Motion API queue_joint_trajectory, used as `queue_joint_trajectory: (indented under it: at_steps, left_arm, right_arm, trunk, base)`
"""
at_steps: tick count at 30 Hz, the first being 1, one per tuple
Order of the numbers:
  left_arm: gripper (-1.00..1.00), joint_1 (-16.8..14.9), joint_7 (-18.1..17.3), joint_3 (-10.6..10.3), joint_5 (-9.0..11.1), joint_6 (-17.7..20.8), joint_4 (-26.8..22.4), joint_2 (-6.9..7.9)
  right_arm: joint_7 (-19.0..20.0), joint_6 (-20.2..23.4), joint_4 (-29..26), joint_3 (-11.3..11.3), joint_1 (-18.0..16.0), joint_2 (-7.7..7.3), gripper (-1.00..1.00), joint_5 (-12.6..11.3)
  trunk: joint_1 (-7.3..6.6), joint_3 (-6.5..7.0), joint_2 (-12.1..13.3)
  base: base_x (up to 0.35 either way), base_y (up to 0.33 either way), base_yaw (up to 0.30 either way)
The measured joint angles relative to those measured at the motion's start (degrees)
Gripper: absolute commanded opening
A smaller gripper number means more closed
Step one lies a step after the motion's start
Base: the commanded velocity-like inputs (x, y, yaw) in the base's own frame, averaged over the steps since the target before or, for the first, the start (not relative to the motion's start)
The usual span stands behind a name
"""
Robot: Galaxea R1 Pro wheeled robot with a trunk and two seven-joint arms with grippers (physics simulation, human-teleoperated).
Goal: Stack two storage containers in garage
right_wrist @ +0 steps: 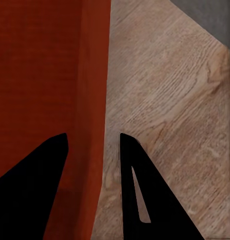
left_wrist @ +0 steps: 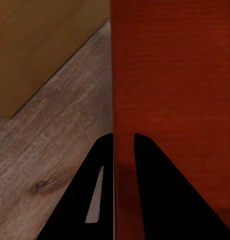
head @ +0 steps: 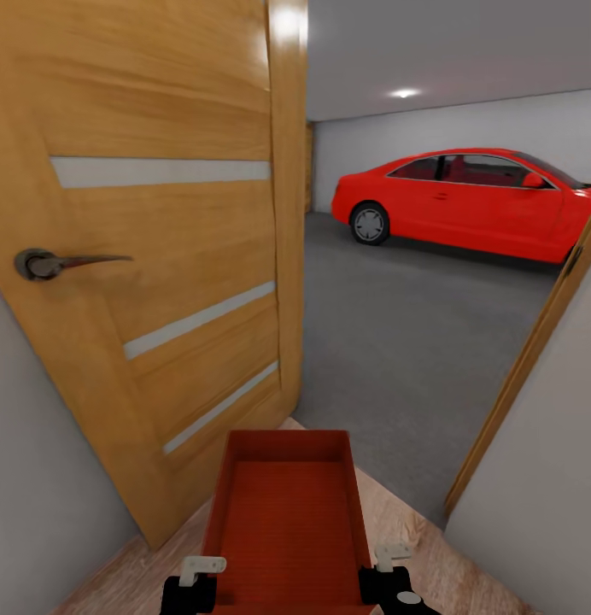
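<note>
Doorway ahead: I am carrying one red-orange open-top plastic storage container [head: 287, 512] low before me, left fingers [left_wrist: 97, 200] and right fingers [right_wrist: 137, 195] each pinching a side wall, keeping it level above the wood planks [head: 398, 521] toward the grey concrete garage floor [head: 398, 342].

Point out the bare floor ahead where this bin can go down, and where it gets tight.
The widest free patch is the grey garage floor, bordered by the red car behind and the open wooden door on the left. It is tight at the doorway: the container sits between that door and the right door frame.
</note>
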Motion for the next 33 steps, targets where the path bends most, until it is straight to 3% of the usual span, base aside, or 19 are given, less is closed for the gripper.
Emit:
queue_joint_trajectory:
  at_steps: [12, 33]
  left_arm:
    - [-1.00, 0.0, 0.0, 0.0, 0.0, 0.0, 0.0, 0.00]
    - [-1.00, 0.0, 0.0, 0.0, 0.0, 0.0, 0.0, 0.01]
  right_arm:
    - [0.0, 0.0, 0.0, 0.0, 0.0, 0.01, -1.00, 0.0]
    - [0.0, 0.0, 0.0, 0.0, 0.0, 0.01, -1.00, 0.0]
  trunk:
    - [-0.01, 0.00, 0.0]
    - [-0.01, 0.00, 0.0]
  base:
    - [0.020, 0.010, -0.118]
    - [0.169, 0.102, -0.002]
